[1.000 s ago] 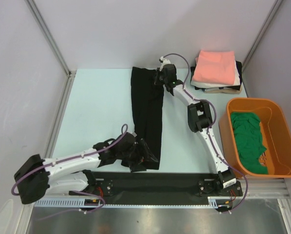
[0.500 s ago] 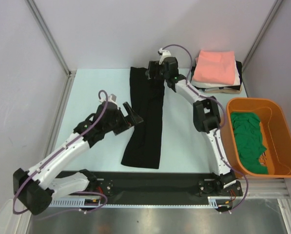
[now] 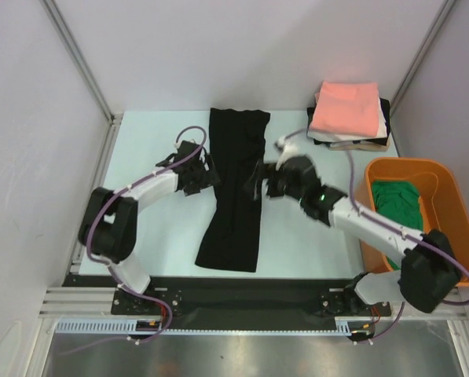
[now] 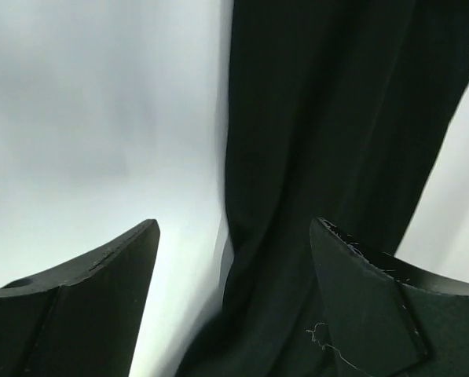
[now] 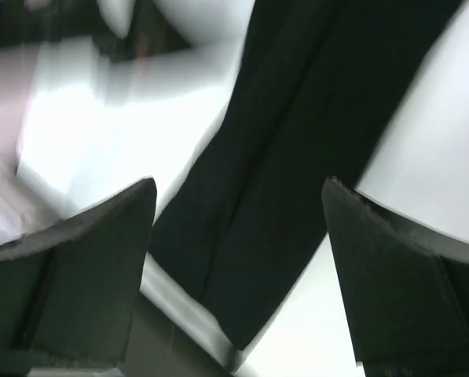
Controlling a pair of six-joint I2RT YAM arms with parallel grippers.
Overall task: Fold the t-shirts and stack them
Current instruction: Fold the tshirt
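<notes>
We've got the black t-shirt (image 3: 236, 212) lying as a narrow strip down the middle of the worktop (image 3: 163, 236), 12 to 6 o'clock. The left claw (image 3: 208, 177) hovers at its 9 o'clock edge and the right claw (image 3: 265, 185) at its 3 o'clock edge, both spread wide and gripping nothing. At 1 o'clock the salmon-pink t-shirt (image 3: 346, 108) tops the stack; the green t-shirt (image 3: 399, 228) sits in the orange tub (image 3: 448, 208) at 4 o'clock.
</notes>
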